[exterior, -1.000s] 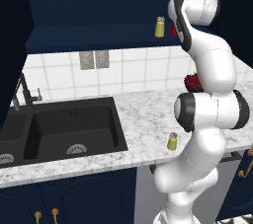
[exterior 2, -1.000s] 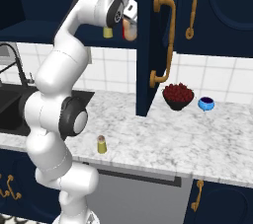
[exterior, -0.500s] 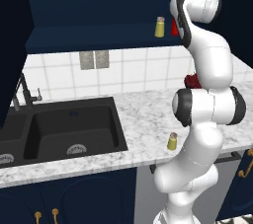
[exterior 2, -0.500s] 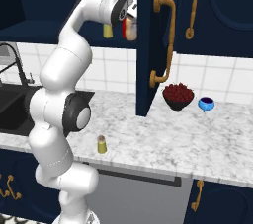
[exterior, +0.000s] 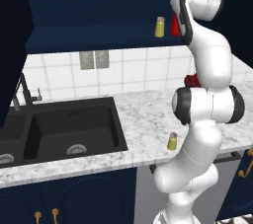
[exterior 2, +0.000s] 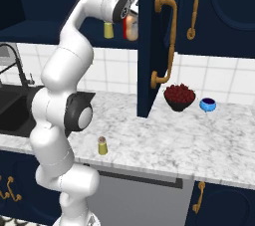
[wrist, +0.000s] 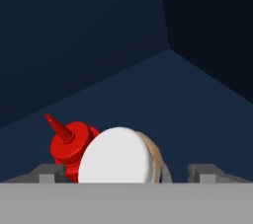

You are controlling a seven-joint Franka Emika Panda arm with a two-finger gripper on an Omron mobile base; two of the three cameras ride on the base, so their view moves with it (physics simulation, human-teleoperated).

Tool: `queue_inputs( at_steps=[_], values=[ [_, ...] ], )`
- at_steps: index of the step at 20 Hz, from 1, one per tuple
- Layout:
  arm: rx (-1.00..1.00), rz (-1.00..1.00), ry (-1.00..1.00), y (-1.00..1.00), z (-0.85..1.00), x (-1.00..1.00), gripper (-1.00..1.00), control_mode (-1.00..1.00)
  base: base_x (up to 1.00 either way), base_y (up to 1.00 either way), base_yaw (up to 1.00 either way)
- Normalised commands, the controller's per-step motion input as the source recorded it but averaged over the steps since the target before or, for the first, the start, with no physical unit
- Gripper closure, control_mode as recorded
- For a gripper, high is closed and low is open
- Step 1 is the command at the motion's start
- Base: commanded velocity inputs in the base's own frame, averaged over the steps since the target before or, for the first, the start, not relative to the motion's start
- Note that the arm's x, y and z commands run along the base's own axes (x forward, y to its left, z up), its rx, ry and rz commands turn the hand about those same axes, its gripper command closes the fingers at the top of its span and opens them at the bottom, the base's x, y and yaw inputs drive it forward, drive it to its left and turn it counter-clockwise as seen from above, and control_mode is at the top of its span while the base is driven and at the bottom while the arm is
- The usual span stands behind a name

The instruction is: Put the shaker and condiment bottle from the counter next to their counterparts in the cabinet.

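Up at the top of the right base view, the gripper reaches into the cabinet with its jaws open around the condiment bottle — in the hand view its pale cap sits bottom centre, just beside the red squeeze bottle. The twin shaker stands on the shelf; the shaker waits on the counter, lower right of the left base view.

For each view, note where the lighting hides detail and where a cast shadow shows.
Left base view: the cabinet interior is near-black, though the shelf shaker stays lit. Right base view: the counter shaker casts no visible shadow on the counter. Hand view: the back corner fades dark behind the red bottle.
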Motion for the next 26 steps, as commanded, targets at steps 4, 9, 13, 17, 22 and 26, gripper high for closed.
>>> queue_inputs(
  at_steps=[4, 9, 13, 17, 22, 26],
  values=[
    [-0.17, 0.12, -0.25, 0.02, 0.0, 0.0, -1.0, -1.0, 0.0, 0.0, 0.0],
    [-0.18, 0.07, -0.32, 0.0, 0.0, 0.0, -1.0, -1.0, 0.0, 0.0, 0.0],
    [-0.15, 0.03, -0.24, 0.0, 0.0, -0.12, -1.0, -1.0, 0.0, 0.0, 0.0],
    [-0.04, 0.0, -0.11, 0.03, -0.14, -0.63, -1.0, -1.0, 0.0, 0.0, 0.0],
    [-0.02, 0.0, -0.13, 0.09, -0.33, -0.88, -1.0, -1.0, 0.0, 0.0, 0.0],
    [-0.01, 0.0, -0.18, 0.12, -0.43, -1.0, -1.0, -1.0, 0.0, 0.0, 0.0]
  ],
)
